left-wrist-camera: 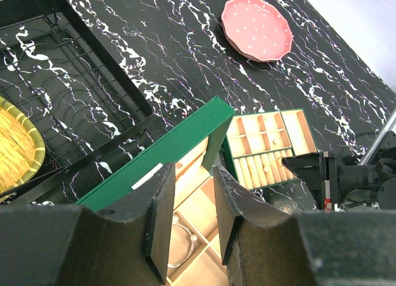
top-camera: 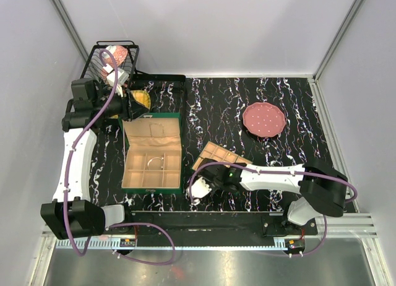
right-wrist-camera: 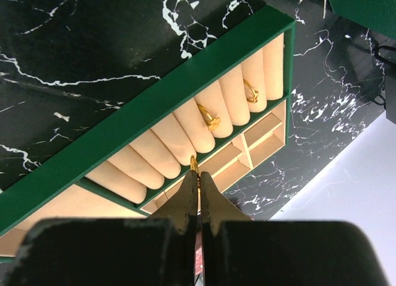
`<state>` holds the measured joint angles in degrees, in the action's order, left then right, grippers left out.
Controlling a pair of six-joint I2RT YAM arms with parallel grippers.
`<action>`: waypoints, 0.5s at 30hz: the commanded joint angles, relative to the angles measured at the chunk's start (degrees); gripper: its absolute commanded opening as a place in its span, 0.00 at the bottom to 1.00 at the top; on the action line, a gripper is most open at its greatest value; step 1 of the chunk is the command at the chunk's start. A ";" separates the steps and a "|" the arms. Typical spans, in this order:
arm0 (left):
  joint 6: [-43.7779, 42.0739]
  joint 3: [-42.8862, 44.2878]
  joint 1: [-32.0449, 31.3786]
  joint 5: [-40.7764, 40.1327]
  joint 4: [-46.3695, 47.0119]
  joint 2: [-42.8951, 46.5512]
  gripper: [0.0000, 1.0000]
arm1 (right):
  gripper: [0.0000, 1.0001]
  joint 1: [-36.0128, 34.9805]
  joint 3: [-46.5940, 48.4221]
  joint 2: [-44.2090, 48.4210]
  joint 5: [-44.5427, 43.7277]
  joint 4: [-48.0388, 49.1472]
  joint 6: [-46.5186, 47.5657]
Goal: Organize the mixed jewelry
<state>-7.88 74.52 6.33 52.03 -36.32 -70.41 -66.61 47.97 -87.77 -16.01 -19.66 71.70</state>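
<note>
The right gripper [right-wrist-camera: 195,172] is pinched tight on a tiny gold metal piece [right-wrist-camera: 193,161], just over the beige ring rolls [right-wrist-camera: 185,134] of the small green tray [right-wrist-camera: 154,106], where two thin gold rings [right-wrist-camera: 209,117] sit. Such jewelry looks feather-light, stiff and slippery; I'd take it across the band, with the very tips. The left gripper [left-wrist-camera: 193,205] hangs part open, empty, by the green box lid [left-wrist-camera: 167,153].

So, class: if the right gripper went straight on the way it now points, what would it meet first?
Probably the beige ring rolls of the green tray, directly ahead of the shut right gripper, beside a small gold piece at its tips. Two gold rings sit further along. Depth is hard to judge.
</note>
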 commanded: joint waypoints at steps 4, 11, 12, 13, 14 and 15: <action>0.32 -0.17 0.61 0.97 2.92 -0.52 0.34 | 0.00 -1.07 1.16 0.93 0.28 -2.92 0.28; 0.32 -0.25 1.05 1.41 3.09 -0.69 0.33 | 0.00 -1.15 0.81 0.58 1.07 -3.10 0.37; 0.32 -0.25 1.06 1.32 3.09 -0.78 0.33 | 0.00 -1.15 0.73 0.49 1.07 -2.93 0.46; 0.23 -0.25 1.14 1.49 3.09 -0.78 0.33 | 0.00 -1.15 0.73 0.40 1.07 -2.93 0.46; 0.41 -0.34 1.32 1.67 3.09 -0.78 0.33 | 0.00 -1.15 0.81 0.23 1.16 -2.93 0.46; 0.50 -0.34 1.23 1.76 3.18 -0.78 0.33 | 0.00 -1.15 0.81 0.05 1.16 -2.75 0.46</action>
<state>-7.49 74.41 7.01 52.25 -36.23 -71.11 -67.11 47.97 -87.77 -15.40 -22.20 71.66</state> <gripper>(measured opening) 0.336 0.020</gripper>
